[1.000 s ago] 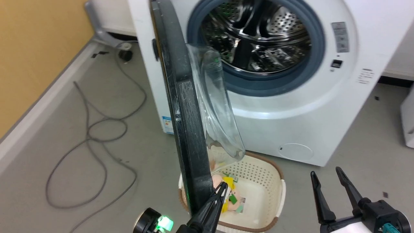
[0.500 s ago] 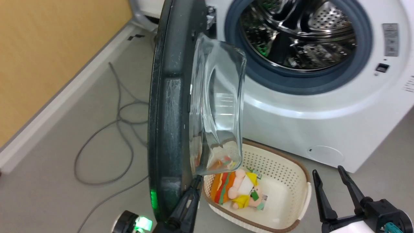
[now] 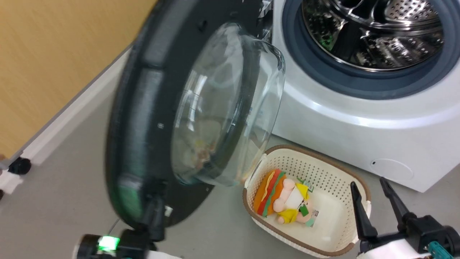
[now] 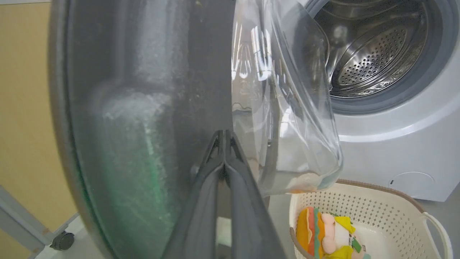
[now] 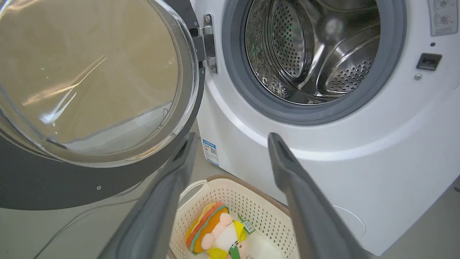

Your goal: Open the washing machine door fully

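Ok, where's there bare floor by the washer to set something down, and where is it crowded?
Bare floor lies left of the door, out to the wall skirting, and a narrow strip between door and basket. Crowded: in front of the washer, the basket with a toy sits close to it, just below the door's glass bowl.

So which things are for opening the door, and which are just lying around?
For the job: washing machine door; washing machine; left jaws, shut, at the door.
Just lying about: basket; plush toy in it; small black wheel by the wall.
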{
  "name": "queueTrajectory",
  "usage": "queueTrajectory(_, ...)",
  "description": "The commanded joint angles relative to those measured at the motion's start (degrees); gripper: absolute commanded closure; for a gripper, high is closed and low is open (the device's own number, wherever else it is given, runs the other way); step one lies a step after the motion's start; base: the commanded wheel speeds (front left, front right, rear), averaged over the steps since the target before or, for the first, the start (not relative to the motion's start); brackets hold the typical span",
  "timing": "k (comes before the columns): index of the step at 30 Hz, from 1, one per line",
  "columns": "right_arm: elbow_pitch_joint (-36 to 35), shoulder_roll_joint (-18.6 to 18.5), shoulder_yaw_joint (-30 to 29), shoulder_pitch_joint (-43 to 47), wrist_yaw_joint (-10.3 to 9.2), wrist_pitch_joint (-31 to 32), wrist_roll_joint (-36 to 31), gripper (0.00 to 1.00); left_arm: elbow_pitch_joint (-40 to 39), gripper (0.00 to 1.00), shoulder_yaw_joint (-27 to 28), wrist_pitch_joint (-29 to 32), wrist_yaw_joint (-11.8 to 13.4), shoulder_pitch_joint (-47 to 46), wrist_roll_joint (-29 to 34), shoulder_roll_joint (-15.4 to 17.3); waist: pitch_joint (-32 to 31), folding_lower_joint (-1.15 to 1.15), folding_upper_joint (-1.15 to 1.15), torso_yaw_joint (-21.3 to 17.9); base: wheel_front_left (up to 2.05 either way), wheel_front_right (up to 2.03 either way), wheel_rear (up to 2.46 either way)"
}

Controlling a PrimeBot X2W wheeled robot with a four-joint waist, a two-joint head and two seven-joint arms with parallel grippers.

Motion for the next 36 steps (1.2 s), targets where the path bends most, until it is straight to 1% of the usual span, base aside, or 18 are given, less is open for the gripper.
queueTrajectory(1, -0.4, 0.2, -0.1, -1.3, 0.03, -0.3, -0.6, 0.00, 0.7, 1.00, 2.2, -0.1, 0.6, -1.1, -0.4, 0.7, 0.9, 0.00, 0.00, 0.5, 0.00, 0.00, 0.00)
queueTrajectory(5, -0.6, 0.1, 0.1, -2.0, 0.03, -0.3, -1.2, 0.00, 2.1, 1.00, 6.4, -0.1, 1.0, -2.4, -1.2, 0.9, 2.2, 0.00, 0.00, 0.3, 0.00, 0.00, 0.00)
queueTrajectory(8, -0.5, -0.2, 0.2, -2.5, 0.03, -0.3, -1.5, 0.00, 3.4, 1.00, 9.8, -0.1, 1.4, -3.7, -2.1, 0.4, 3.0, 0.00, 0.00, -0.1, 0.00, 0.00, 0.00)
queueTrajectory(9, -0.5, -0.2, 0.2, -2.5, 0.03, -0.3, -1.5, 0.00, 3.4, 1.00, 9.8, -0.1, 1.4, -3.7, -2.1, 0.4, 3.0, 0.00, 0.00, -0.1, 0.00, 0.00, 0.00)
queueTrajectory(15, -0.4, -1.1, 0.1, -3.7, 0.03, -0.3, -1.7, 0.00, 6.1, 1.00, 16.7, -0.1, 1.4, -5.9, -3.6, -0.7, 5.1, 0.00, 0.00, -1.6, 0.00, 0.00, 0.00)
queueTrajectory(26, -0.7, -2.6, -0.2, -5.5, 0.03, -0.3, -1.8, 0.00, 10.5, 1.00, 28.0, -0.1, -0.5, -12.2, -4.0, -1.3, 8.4, 0.00, 0.00, -3.0, 0.00, 0.00, 0.00)
queueTrajectory(36, -0.6, -3.3, 0.5, -7.5, 0.03, -0.3, -1.8, 0.00, 15.7, 1.00, 34.5, -0.1, -3.0, -18.7, -3.5, 0.0, 10.7, 0.00, 0.00, -4.8, 0.00, 0.00, 0.00)
